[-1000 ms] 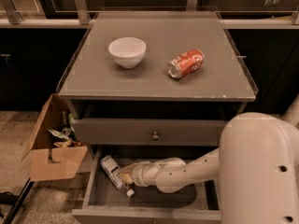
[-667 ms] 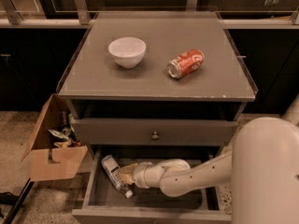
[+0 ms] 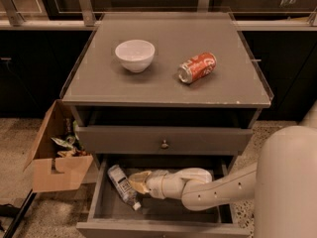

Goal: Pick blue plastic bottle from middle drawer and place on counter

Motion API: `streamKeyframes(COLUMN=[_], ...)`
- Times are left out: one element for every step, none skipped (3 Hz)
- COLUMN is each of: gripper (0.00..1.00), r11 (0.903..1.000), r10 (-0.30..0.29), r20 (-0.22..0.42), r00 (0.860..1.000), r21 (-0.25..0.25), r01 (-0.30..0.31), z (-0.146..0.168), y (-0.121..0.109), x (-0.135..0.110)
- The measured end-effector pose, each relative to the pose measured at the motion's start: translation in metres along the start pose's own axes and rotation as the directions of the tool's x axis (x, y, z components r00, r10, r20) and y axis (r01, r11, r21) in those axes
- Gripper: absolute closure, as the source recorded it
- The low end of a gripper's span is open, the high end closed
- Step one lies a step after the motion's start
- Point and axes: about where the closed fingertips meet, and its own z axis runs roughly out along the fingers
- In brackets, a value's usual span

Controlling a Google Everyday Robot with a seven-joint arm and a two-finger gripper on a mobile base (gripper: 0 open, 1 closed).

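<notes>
Middle drawer (image 3: 97, 198) open; blue plastic bottle (image 3: 122, 183) near its left wall, gripper (image 3: 135, 182) just beside, open or closed unclear.

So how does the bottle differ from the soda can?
The bottle lies in the open drawer, with the gripper beside it; the can lies on the counter. The bottle is slim, translucent and white-capped; the can is red, metal and stubbier. Both lie on their sides.

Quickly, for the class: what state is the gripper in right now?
Gripper: in the middle drawer, beside the blue plastic bottle; open or closed cannot be told.
</notes>
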Motion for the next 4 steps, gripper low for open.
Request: streamKeyframes(gripper=[0.63, 0.4, 0.16, 0.0], r11=[1.0, 1.0, 0.9997, 0.9997], r10=[0.0, -0.004, -0.005, -0.005], r20=[-0.002, 0.01, 0.024, 0.027], r00=[1.0, 1.0, 1.0, 1.0], r21=[0.001, 0.007, 0.023, 0.025], r01=[0.0, 0.004, 0.005, 0.005], z=[0.0, -0.005, -0.014, -0.016], y=[0.0, 0.001, 0.001, 0.001], x=[0.001, -0.001, -0.005, -0.005])
